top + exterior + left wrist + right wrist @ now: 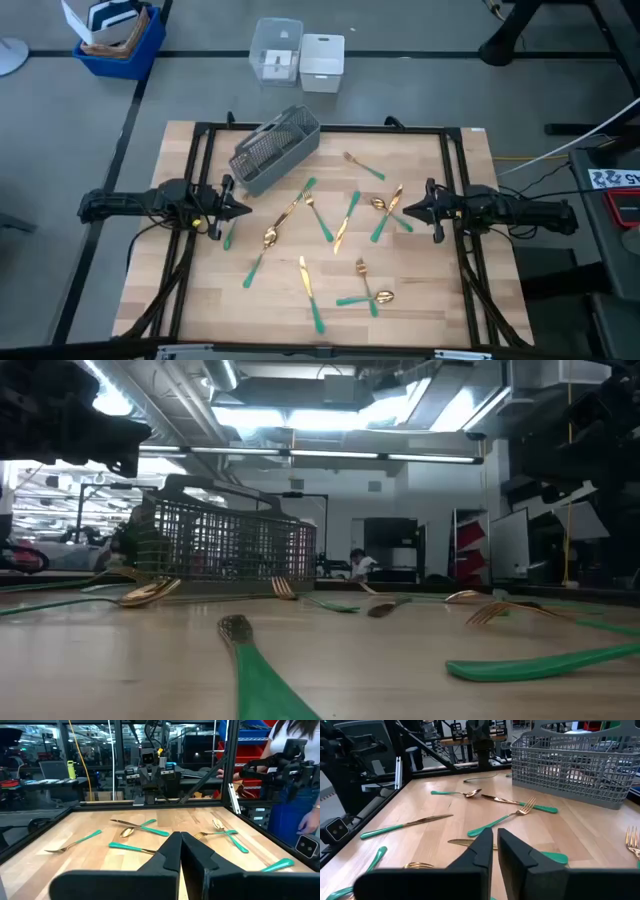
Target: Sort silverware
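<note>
**Gold-and-teal cutlery lies loose across the table, both arms waiting**

Wooden table (420,290) carries the silverware (330,235) scattered over its middle and near half: forks, spoons and knives with gold heads and teal handles, lying flat, several crossing one another. None of it appears to be in the grey mesh caddy (274,150), which sits toward the far left of the tabletop, though its inside is hard to read from above.

The left gripper (245,210) hangs at the table's left edge, pointing inward, its fingers (167,855) pressed together with nothing between them. The right gripper (405,211) mirrors it at the right edge, just beside a spoon (380,204) and a crossing knife; its fingers (512,852) stand nearly closed with a thin gap, gripping nothing.

Beyond the table a clear plastic bin (276,50), a white box (322,62) and a blue crate (120,40) sit on the floor.
</note>
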